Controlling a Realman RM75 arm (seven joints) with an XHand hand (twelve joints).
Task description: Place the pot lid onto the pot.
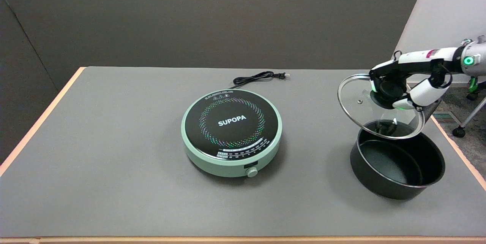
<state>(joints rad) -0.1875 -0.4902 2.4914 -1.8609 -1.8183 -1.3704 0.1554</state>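
Grey table [114, 183], dark wall behind, green cooktop [231, 133] centred

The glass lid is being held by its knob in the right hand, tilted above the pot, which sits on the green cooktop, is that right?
Not quite: in the head view the pot sits on the grey table, right of the green cooktop. The right hand does hold the glass lid by its knob, tilted above the pot.
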